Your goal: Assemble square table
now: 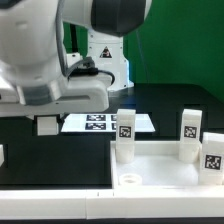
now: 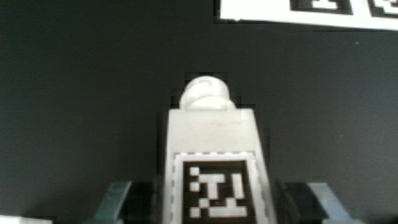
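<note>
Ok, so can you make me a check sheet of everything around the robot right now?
Surface: black table, with the marker board lying flat on it.
Job's things: white square slab at the front. Three tagged legs stand upright at it: first leg, second leg, third leg. Whether they are in its holes cannot be told.
Clutter: a small white piece at the exterior view's left edge, too cut off to name.
Grippers: the gripper is shut on the fourth leg.
Cables: a black one along the robot's arm.
Surroundings: green curtain, and the robot's own white base with a warning sign.
</note>
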{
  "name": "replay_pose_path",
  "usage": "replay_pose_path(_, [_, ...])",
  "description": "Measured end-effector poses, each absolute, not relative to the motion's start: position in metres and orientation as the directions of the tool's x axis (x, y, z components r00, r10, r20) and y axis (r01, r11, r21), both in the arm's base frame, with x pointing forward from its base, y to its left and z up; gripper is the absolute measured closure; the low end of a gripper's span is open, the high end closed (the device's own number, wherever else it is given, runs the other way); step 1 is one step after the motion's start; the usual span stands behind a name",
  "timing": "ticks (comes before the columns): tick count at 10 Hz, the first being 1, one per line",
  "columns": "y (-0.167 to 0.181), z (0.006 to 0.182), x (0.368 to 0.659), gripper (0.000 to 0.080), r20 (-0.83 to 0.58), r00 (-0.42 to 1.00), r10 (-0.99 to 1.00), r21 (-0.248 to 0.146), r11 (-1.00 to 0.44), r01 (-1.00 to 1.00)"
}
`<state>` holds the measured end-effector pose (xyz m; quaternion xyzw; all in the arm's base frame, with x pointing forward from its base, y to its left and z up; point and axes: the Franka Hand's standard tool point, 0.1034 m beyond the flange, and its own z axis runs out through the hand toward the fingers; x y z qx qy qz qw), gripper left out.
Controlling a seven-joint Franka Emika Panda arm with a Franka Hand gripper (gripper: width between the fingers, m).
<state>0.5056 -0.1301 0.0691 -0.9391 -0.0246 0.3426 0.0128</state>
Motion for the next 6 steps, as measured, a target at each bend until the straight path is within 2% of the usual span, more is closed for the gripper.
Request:
replay_pose_path(1, [-0.128, 0.075, 0.51, 0.0515, -0.616, 0.786, 0.046, -0.042, -0.999, 0.026])
replay_pose_path(3, [-0.114, 0.121, 0.558, 0.0515, -0.569, 0.822, 0.023, -0.043, -0.999, -0.001])
replay_pose_path(5, [-0.121, 0.126, 0.584, 0.0515, -0.413, 0.91, 0.033, -0.011, -0.999, 0.031])
replay_pose_path(6, [-0.122, 0.127, 0.578, 0.0515, -0.362, 0.932, 0.029, -0.009, -1.0, 0.028])
